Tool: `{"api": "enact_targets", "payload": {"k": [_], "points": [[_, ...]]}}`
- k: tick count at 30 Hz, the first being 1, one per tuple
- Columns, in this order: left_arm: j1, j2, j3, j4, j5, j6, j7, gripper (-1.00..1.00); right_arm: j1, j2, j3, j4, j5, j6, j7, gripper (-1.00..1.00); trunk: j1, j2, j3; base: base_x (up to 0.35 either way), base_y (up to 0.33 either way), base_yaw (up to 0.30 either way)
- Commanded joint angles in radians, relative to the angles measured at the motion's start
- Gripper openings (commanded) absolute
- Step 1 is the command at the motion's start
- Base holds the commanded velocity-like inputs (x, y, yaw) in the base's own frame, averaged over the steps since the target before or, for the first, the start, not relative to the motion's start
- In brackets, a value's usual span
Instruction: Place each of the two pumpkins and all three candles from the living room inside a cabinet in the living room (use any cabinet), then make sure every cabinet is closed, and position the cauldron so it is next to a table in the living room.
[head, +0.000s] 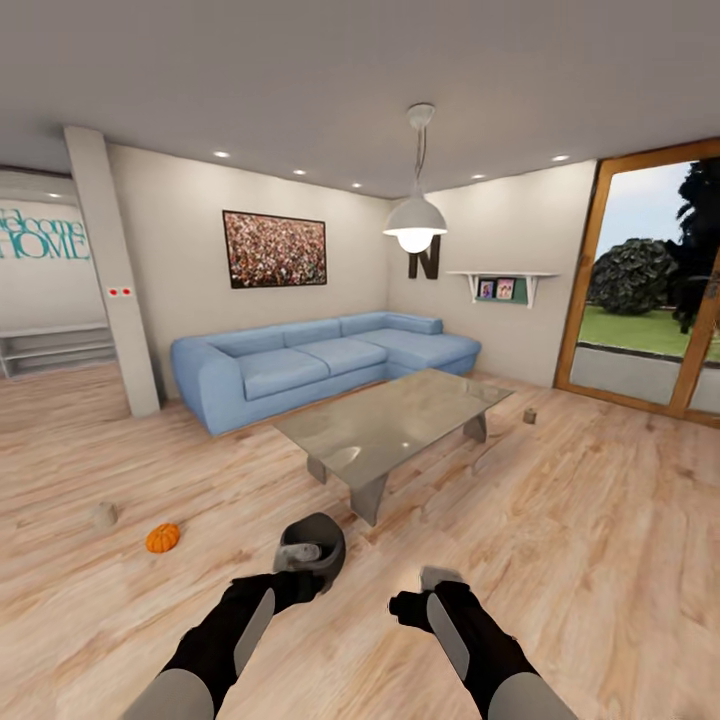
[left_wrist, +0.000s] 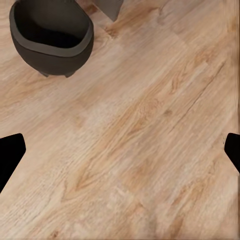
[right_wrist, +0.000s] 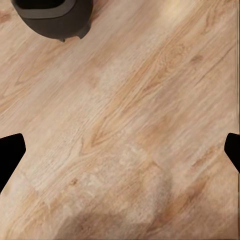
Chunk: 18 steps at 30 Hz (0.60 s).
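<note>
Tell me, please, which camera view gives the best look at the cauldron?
The left wrist view: the cauldron appears nearly whole there, with its rim, dark hollow and small feet on the wooden floor. The right wrist view catches just its lower body at the frame's edge. In the head view the left gripper partly covers it.

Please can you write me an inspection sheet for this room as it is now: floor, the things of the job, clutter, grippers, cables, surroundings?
Surface: light wooden plank floor, nothing spilled that I can see.
Job's things: dark grey round cauldron standing on the floor close to the glass-topped coffee table; small ribbed orange pumpkin on the floor; stubby tan candle beside it, apart; another small tan object past the table, too small to name.
Clutter: nothing seen.
Grippers: left gripper open, holding nothing; right gripper open, holding nothing; both above bare floor.
Cables: nothing seen.
Surroundings: blue corner sofa, hanging white lamp, framed picture, wood-framed glass door.
</note>
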Motion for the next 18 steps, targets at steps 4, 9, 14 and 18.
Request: {"api": "enact_targets", "payload": {"k": [4,9,14,18], "points": [[0.0,0.0,-0.001,-0.001,0.009,0.006,0.002,1.0,0.0,0.0,0.002,-0.003,-0.01,0.003,-0.009,1.0,-0.015,0.028,0.016,0.0,0.0,-0.223],[-0.001,0.0,-0.001,-0.001,0.008,0.006,0.002,1.0,0.001,0.0,-0.001,-0.004,-0.01,0.003,-0.009,1.0,-0.035,0.063,0.037,0.0,0.0,-0.223],[-0.001,0.0,-0.001,-0.001,0.008,0.006,0.002,1.0,0.001,0.0,-0.001,-0.004,-0.01,0.003,-0.009,1.0,-0.054,0.098,0.059,0.0,0.0,-0.223],[-0.001,0.0,-0.001,-0.001,0.008,0.006,0.001,1.0,0.001,0.0,0.0,-0.004,-0.01,0.003,-0.009,1.0,-0.069,0.126,0.076,0.0,0.0,-0.223]]}}
